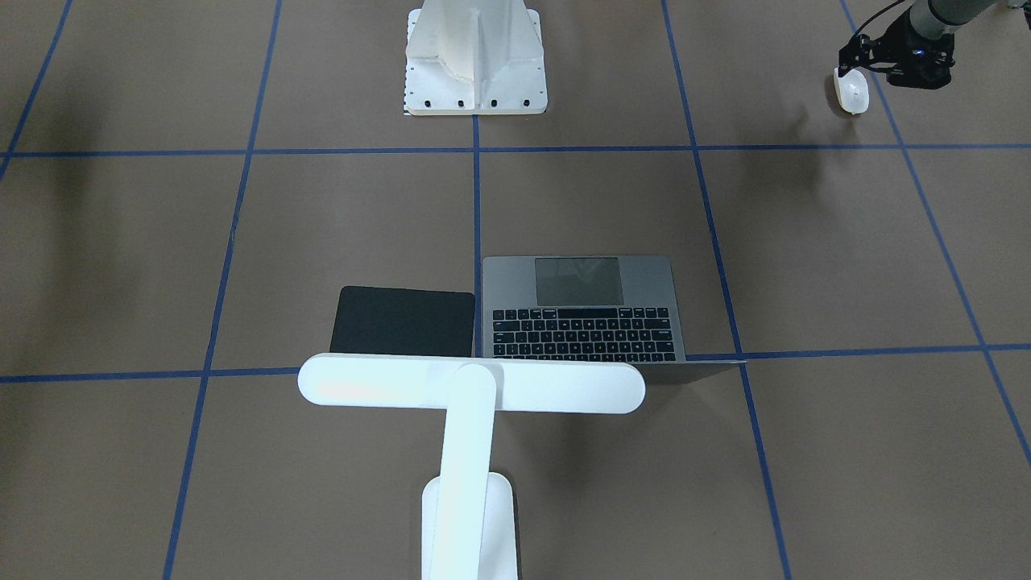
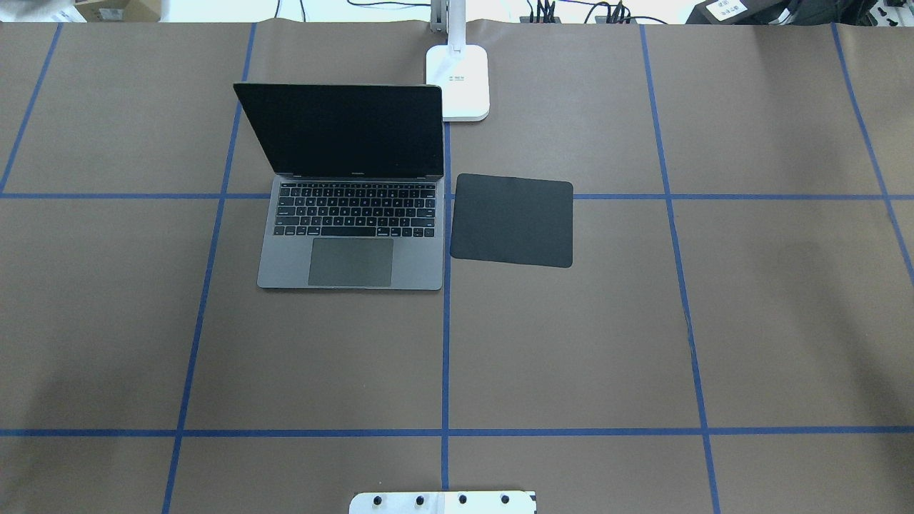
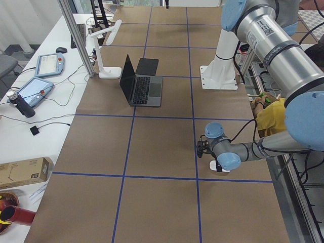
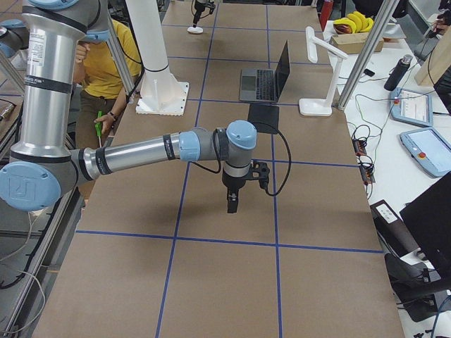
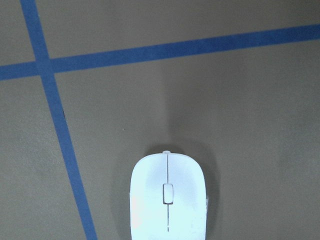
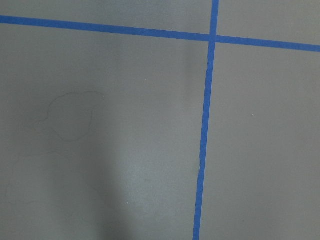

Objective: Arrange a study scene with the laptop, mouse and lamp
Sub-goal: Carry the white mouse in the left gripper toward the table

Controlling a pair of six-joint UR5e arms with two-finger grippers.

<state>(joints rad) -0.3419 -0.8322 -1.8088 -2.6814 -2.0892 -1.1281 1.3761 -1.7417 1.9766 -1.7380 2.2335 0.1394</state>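
The open grey laptop (image 1: 581, 310) (image 2: 350, 228) stands mid-table, its screen dark. The white lamp (image 1: 471, 385) stands behind it, with its base (image 2: 458, 82) at the table's far edge. The white mouse (image 1: 851, 90) lies on the brown table far to the robot's left, and fills the bottom of the left wrist view (image 5: 168, 200). My left gripper (image 1: 850, 68) is right at the mouse; I cannot tell whether it is open or shut. My right gripper (image 4: 231, 204) points down above bare table, seen only from the side, so its state is unclear.
A flat black pad (image 1: 403, 321) (image 2: 512, 220) lies beside the laptop on the robot's right. The white bolted pedestal (image 1: 475, 60) stands at the robot's side. Blue tape lines (image 6: 205, 125) cross the brown table. Tablets and clutter lie on the white bench (image 3: 40, 91).
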